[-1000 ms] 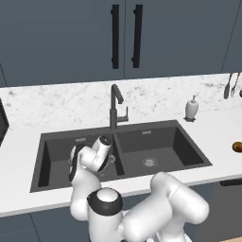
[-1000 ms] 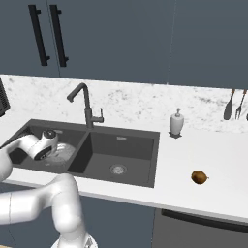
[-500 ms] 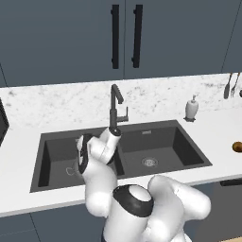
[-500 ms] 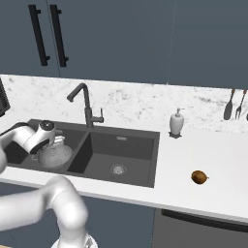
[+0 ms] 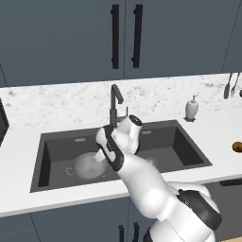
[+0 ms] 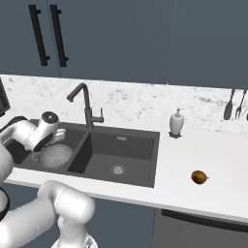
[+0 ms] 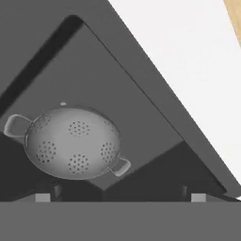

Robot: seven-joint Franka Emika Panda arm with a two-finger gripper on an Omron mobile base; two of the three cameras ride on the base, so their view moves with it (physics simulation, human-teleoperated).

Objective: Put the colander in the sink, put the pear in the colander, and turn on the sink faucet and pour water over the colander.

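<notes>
Colander (image 7: pixel 73 142) sat empty in the sink's (image 5: pixel 189 146) left basin, ready for fruit; jaws spread above it; pear (image 6: pixel 199 177) waited near the worktop's (image 6: pixel 218 160) front edge.

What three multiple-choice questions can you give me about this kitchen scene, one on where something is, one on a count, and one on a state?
1. Where is the silvery perforated metal colander?
A. In the left basin of the dark grey double-basin sink
B. On the white counter by the soap bottle
C. In the right basin

2. How many loop handles show on the colander in the hand view?
A. None
B. Two
C. Four

3. What is the state of the tall dark metal faucet?
A. Running a stream into the colander
B. Off, no water visible
C. Running into the right basin

Answers:
1 A: both base views show it in the left basin.
2 B: one loop sits on each side of its rim.
3 B: no stream falls from the spout, and the small brown pear lies on the counter, not yet in the colander.
</notes>
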